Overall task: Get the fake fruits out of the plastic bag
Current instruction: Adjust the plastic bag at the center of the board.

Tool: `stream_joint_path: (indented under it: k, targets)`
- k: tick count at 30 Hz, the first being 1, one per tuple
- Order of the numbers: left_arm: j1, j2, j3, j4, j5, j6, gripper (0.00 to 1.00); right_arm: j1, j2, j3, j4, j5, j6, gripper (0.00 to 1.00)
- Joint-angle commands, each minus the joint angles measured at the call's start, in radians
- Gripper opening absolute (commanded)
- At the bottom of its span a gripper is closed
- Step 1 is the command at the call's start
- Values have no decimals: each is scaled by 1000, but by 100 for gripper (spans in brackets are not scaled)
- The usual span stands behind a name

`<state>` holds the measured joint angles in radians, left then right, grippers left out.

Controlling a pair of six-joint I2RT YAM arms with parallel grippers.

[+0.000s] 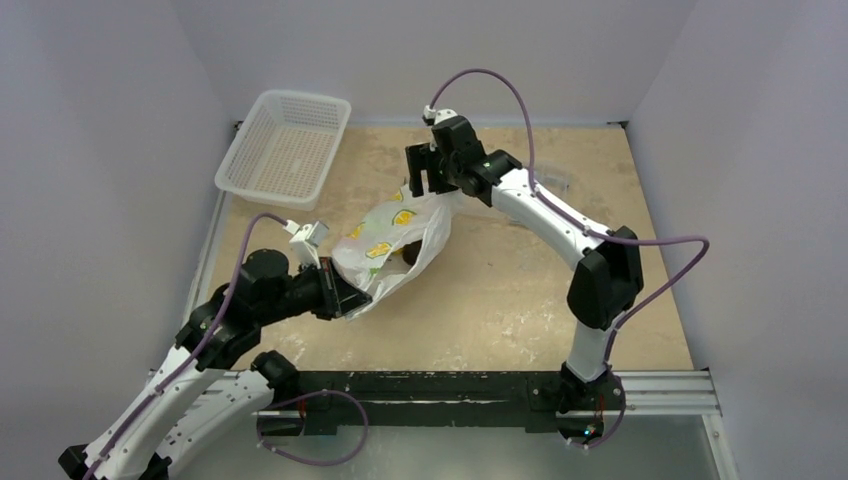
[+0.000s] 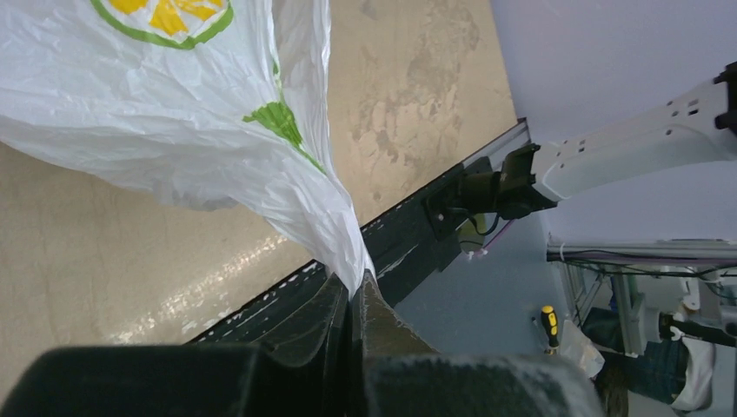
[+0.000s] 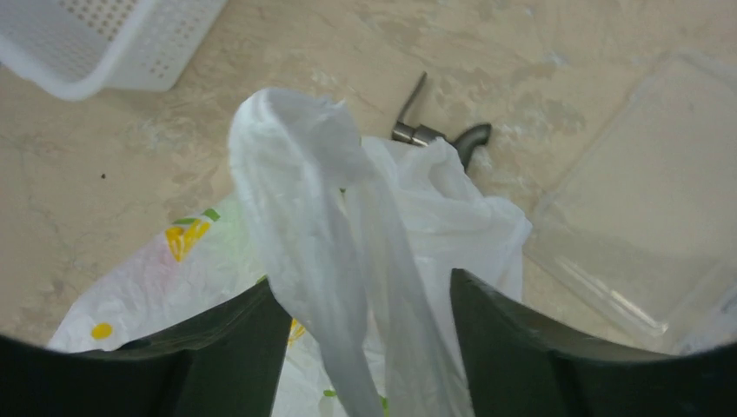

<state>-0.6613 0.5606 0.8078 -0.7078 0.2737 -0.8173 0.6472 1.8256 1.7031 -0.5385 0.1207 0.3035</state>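
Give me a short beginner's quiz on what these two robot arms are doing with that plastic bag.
1. True or false: the left gripper is shut on a bunched bit of the plastic bag.
2. Pick one. The right gripper's jaws are: A) shut with nothing between them; B) apart, with the bag handle hanging between them; C) squeezed tight on the bag handle.
3. Fill in: seen from above, the white mesh basket sits at the far ____ corner of the table.

Key: 1 true; 2 B; 3 left.
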Motion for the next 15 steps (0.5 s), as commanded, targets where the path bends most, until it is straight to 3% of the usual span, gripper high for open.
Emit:
stream_joint_path:
  k: [1, 4, 9, 13, 15]
  targets:
    - [4, 24, 37, 106, 38, -23, 0, 1, -169, -37, -163, 184, 85, 89]
    - [5, 45, 47, 106, 47, -13, 0, 0, -256, -91, -219, 252, 140, 98]
    - [3, 55, 37, 108, 61, -8, 0, 2, -420, -186, -256, 262, 211, 99]
    - [3, 46, 29, 105, 57, -3, 0, 1, -578, -310, -200, 183, 283, 99]
    - [3, 43, 28, 107, 62, -3, 0, 8, -645, -416, -77, 21, 361, 99]
